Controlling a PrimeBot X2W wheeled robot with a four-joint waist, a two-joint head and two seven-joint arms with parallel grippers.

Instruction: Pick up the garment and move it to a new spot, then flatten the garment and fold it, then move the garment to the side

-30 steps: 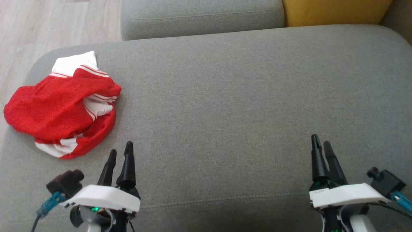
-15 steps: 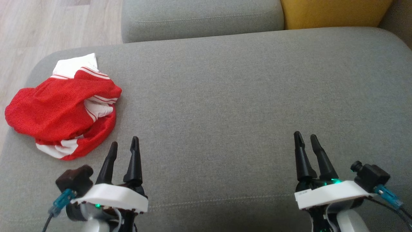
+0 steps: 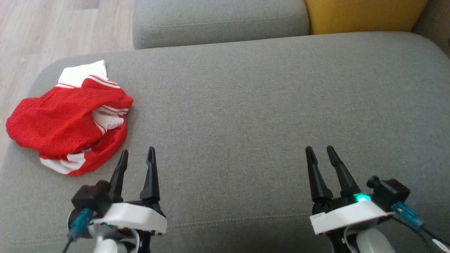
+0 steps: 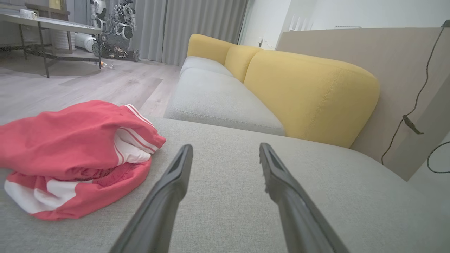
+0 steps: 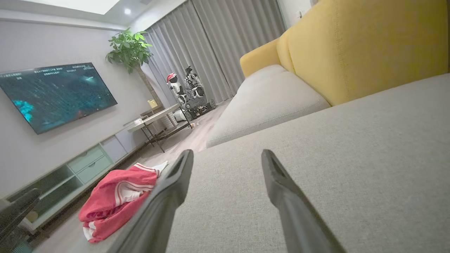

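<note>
The garment (image 3: 66, 117) is a crumpled red piece with white stripes and white panels, lying in a heap at the left end of the grey sofa seat (image 3: 246, 105). It also appears at the left of the left wrist view as the garment (image 4: 70, 154), and far off to the lower left in the right wrist view as the garment (image 5: 116, 200). My left gripper (image 3: 137, 156) hovers open just right of and nearer than the heap, nothing between its fingers. My right gripper (image 3: 320, 153) stands open over bare cushion far to the right.
A second grey seat cushion (image 3: 218, 19) and a yellow back cushion (image 3: 362, 14) lie beyond the seat. Wooden floor (image 3: 42, 31) drops off past the seat's left edge. A TV (image 5: 56, 95), a low cabinet and a table stand across the room.
Both grippers have shifted inward: the left one slightly right, the right one clearly left. Their fingers still stand wide apart. The garment lies as before.
</note>
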